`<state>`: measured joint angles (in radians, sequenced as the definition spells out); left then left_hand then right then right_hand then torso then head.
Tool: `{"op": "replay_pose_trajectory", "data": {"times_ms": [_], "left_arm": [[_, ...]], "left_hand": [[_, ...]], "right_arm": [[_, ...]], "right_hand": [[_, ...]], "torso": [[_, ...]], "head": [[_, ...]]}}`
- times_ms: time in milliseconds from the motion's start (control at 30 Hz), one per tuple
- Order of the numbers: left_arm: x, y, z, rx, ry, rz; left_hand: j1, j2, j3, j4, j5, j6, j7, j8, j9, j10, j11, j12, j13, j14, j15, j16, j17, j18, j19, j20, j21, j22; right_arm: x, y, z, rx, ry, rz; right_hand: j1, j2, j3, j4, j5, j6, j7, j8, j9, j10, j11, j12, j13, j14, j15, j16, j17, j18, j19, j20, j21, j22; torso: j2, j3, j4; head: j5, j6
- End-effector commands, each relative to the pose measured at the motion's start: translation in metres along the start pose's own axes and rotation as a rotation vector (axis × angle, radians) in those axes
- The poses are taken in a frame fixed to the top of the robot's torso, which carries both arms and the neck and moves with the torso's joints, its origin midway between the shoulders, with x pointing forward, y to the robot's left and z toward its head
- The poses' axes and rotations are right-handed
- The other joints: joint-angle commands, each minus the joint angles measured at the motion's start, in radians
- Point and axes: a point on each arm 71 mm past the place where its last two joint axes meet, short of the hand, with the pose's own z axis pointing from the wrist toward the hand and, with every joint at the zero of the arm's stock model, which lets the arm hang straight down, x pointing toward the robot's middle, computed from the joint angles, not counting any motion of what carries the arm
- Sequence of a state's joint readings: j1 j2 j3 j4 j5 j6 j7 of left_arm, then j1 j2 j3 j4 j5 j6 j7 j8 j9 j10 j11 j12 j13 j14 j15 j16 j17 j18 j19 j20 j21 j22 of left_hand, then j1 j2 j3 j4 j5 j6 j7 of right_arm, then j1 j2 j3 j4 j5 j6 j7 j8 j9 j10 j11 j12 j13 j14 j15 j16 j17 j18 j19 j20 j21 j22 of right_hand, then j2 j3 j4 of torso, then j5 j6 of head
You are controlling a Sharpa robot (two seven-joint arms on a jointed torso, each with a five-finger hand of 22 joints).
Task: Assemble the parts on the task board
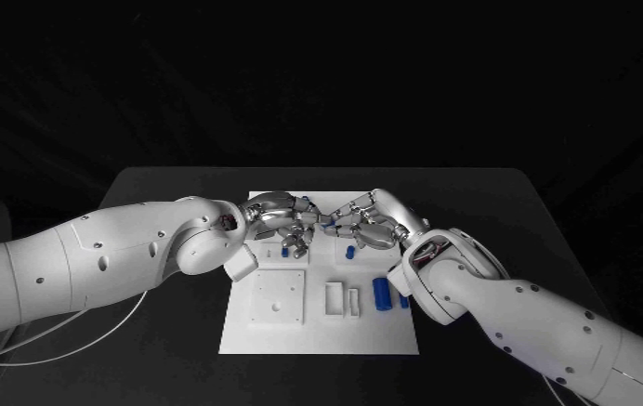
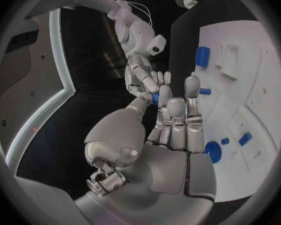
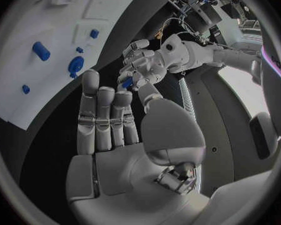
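Blue part pinched between the fingertips of both hands, above the far end of the task board.

Hard, light and slick by the look of it, it seems best held at its ends; left hand and right hand meet closely, fingers closed on it, with open room over the near board beside other blue parts.

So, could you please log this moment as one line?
left hand: pinching small blue part | right hand: fingertips meeting it | above white task board
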<state>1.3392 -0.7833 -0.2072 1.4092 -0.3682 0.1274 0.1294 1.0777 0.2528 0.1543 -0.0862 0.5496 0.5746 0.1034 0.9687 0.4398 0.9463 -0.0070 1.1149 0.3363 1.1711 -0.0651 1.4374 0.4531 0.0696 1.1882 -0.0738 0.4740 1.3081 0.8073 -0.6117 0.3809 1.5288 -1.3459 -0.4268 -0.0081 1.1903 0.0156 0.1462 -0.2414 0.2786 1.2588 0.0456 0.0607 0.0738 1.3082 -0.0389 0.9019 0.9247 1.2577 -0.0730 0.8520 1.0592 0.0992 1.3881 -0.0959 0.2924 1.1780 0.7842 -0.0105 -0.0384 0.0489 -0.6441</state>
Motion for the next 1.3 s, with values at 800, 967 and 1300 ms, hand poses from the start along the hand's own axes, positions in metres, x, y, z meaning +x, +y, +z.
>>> {"op": "replay_pose_trajectory", "data": {"times_ms": [800,967,1300], "left_arm": [[-0.006,0.005,-0.002,-0.078,-0.075,0.002],[-0.014,0.01,-0.006,-0.128,-0.118,0.047],[-0.031,0.022,-0.019,-0.281,-0.217,0.274]], "left_hand": [[-0.022,-0.029,0.093,-0.039,0.077,0.128,-0.061,-0.061,0.037,0.058,-0.015,-0.055,0.036,0.026,-0.01,-0.016,0.026,-0.017,0.0,-0.02,0.029,0.019],[-0.027,-0.025,0.09,-0.063,0.078,0.151,-0.064,-0.086,0.039,0.077,-0.019,-0.073,0.036,0.038,-0.014,-0.02,0.038,-0.018,0.002,-0.024,0.036,0.018],[-0.022,-0.032,0.071,-0.098,0.087,0.212,-0.073,-0.145,0.035,0.128,-0.03,-0.117,0.036,0.088,-0.025,-0.041,0.102,-0.02,0.026,-0.035,0.041,0.016]], "right_arm": [[-0.022,-0.03,-0.008,0.063,-0.113,0.121],[-0.039,-0.049,-0.014,0.098,-0.164,0.16],[-0.089,-0.091,-0.027,0.182,-0.304,0.127]], "right_hand": [[0.031,-0.083,-0.17,0.139,0.095,-0.522,0.095,-0.008,-0.022,-0.121,0.07,-0.219,-0.391,-0.122,0.068,-0.137,-0.271,-0.012,-0.038,0.073,-0.22,-0.369],[0.033,-0.076,-0.211,0.159,0.106,-0.503,0.094,-0.007,-0.021,-0.132,0.071,-0.19,-0.429,-0.134,0.069,-0.109,-0.307,-0.014,-0.033,0.074,-0.208,-0.439],[0.04,-0.058,-0.199,0.124,0.13,-0.478,0.091,-0.007,-0.02,-0.133,0.068,-0.186,-0.446,-0.137,0.067,-0.1,-0.32,-0.016,-0.036,0.071,-0.191,-0.46]], "torso": [[-0.001,-0.0004,0.0002],[-0.001,0.0007,-0.0016],[-0.003,0.0011,0.0035]], "head": [[0.008,0.002],[0.017,-0.002],[0.039,-0.015]]}}
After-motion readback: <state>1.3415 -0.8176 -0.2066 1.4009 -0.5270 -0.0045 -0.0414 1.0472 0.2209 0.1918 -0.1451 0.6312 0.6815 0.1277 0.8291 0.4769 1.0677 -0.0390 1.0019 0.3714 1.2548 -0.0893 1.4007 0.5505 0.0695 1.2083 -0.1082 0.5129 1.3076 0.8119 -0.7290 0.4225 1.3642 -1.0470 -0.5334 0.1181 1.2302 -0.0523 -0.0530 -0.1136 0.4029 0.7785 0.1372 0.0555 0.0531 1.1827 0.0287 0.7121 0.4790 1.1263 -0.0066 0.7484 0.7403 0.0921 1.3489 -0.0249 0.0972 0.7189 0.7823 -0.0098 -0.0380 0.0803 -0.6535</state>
